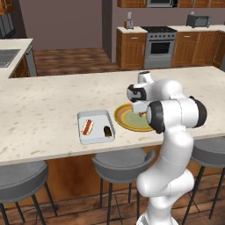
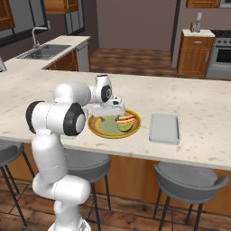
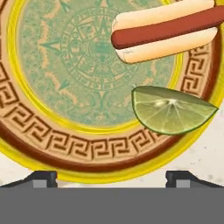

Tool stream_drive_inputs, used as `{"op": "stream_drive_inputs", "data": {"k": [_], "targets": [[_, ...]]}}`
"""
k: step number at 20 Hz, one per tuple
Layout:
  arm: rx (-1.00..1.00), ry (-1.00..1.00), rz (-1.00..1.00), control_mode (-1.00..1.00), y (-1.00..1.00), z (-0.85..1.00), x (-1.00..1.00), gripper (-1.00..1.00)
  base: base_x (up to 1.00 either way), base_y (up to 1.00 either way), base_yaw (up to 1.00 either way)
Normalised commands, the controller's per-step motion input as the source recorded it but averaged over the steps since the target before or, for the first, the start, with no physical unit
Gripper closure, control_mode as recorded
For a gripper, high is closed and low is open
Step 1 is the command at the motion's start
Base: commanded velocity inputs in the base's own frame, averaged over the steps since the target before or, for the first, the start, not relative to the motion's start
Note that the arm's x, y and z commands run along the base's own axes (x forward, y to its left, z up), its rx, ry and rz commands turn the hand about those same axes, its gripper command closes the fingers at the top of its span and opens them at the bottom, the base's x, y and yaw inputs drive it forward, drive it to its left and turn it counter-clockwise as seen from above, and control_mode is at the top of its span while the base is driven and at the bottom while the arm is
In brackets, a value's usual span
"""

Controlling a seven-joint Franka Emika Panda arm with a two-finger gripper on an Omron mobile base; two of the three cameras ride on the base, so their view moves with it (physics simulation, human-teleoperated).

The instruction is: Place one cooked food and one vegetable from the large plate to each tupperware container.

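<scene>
Tupperware container (image 1: 96, 126) holds hot dog (image 1: 87, 127), dark item (image 1: 107, 130); large plate (image 1: 127, 117) beside.

A long speckled cream counter (image 1: 52, 101) is fronted by grey round stools (image 1: 121, 165). Behind it, a wooden floor (image 1: 70, 59) is seen, with brown wooden cabinets (image 1: 131, 49), a steel oven (image 1: 160, 46), and a sink (image 2: 43, 52) along mauve walls (image 1: 61, 22).
</scene>
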Motion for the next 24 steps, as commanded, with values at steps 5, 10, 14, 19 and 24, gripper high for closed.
{"op": "stream_drive_inputs", "data": {"k": [5,10,14,19,24], "targets": [[0.00,0.01,0.17,-1.00,-0.99,-0.47,0.33,-1.00,0.00,0.00,0.00],[0.00,0.01,0.25,-1.00,-0.19,0.02,0.14,-1.00,0.00,0.00,0.00],[0.01,0.11,0.33,-1.00,0.00,-0.02,0.24,-1.00,0.00,0.00,0.00],[0.00,0.17,0.29,-1.00,0.00,-0.21,0.09,-1.00,0.00,0.00,0.00],[0.00,0.22,0.26,-1.00,-0.04,-0.12,0.15,-1.00,0.00,0.00,0.00]]}}
